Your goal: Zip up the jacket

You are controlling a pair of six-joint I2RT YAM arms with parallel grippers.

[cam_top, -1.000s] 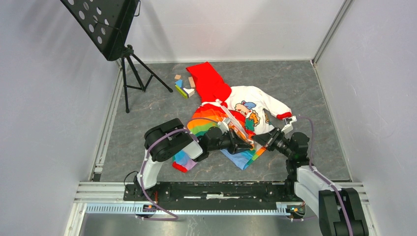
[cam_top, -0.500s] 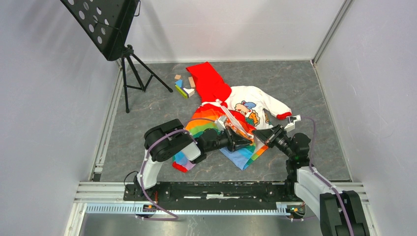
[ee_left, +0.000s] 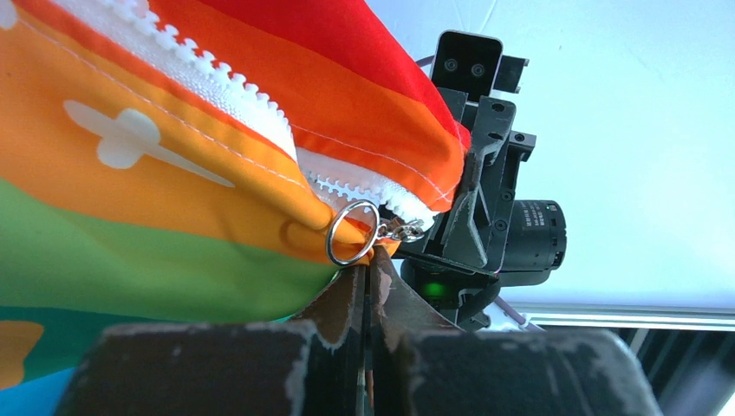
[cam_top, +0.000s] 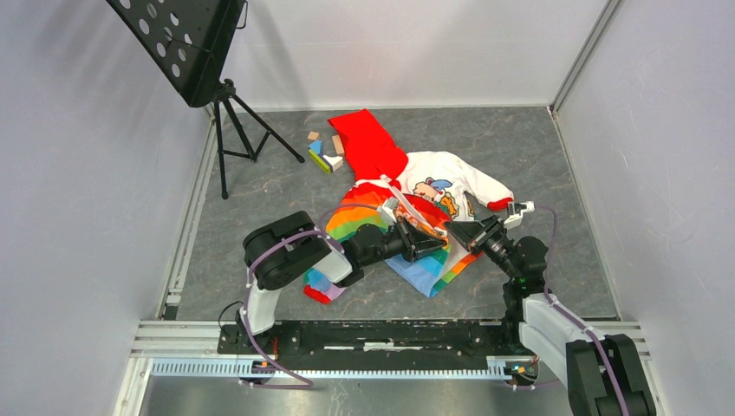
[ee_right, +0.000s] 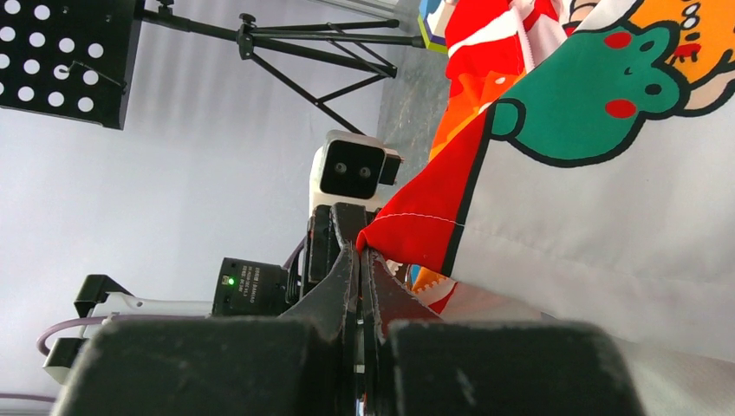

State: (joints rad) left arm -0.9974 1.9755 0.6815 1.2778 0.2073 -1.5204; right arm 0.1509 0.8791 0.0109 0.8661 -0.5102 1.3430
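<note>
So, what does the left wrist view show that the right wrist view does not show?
Only the left wrist view: the white zipper teeth and the ring pull, pinched by the shut left gripper. Only the right wrist view: the green cartoon print and the music stand. Both: the jacket and the right gripper shut on its red corner.

No text, number or brand is reading clearly in any view. A white printed mark (ee_left: 130,139) is showing on the orange stripe of the jacket (ee_left: 173,260), at the upper left of the left wrist view, but it is not forming any legible letter.
</note>
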